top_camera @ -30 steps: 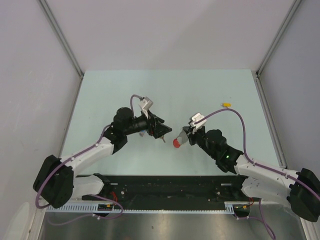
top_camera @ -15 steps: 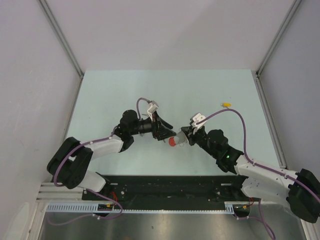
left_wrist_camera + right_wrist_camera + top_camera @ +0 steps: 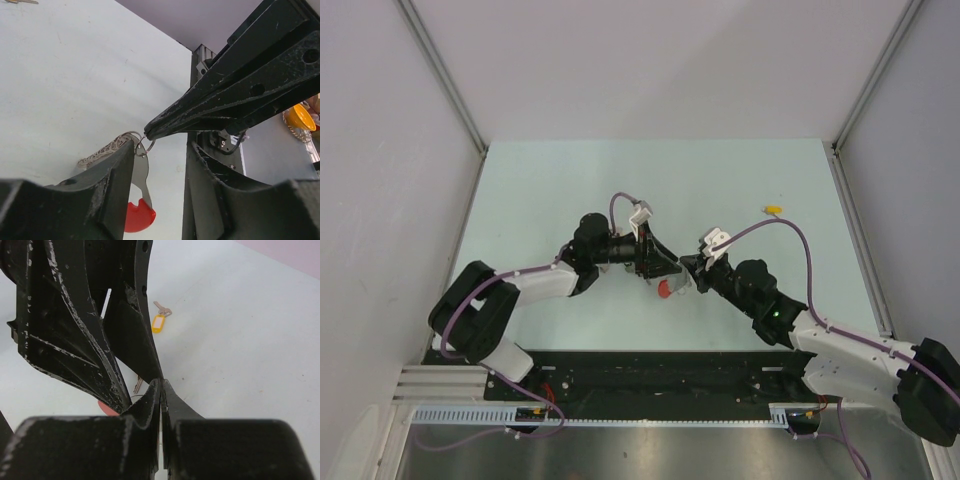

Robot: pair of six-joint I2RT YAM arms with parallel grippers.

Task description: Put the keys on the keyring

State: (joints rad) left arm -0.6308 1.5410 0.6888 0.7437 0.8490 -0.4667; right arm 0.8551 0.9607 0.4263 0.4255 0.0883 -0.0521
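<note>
The keyring hangs from my right gripper (image 3: pixel 147 134), whose fingers are shut on its small wire loop (image 3: pixel 143 146). A grey coiled part (image 3: pixel 102 149) and a metal strip ending in red plastic (image 3: pixel 139 219) belong to it; the red shows from above (image 3: pixel 665 290). My left gripper (image 3: pixel 160 150) is open, its fingers on either side of the ring, tips right at my right gripper (image 3: pixel 682 268). In the right wrist view my right gripper (image 3: pixel 161 382) is shut, and a small key blade (image 3: pixel 137 385) shows under the left fingers. A yellow-tagged key (image 3: pixel 158 322) lies apart on the table (image 3: pixel 773 210).
The pale green table (image 3: pixel 550 190) has grey walls on three sides. The black base rail (image 3: pixel 650 375) runs along the near edge. A key's tip shows at the top left of the left wrist view (image 3: pixel 20 1).
My left arm has swung right until its fingers meet my right gripper and straddle the hanging keyring. The right gripper shifted slightly left and stays shut on the ring.
</note>
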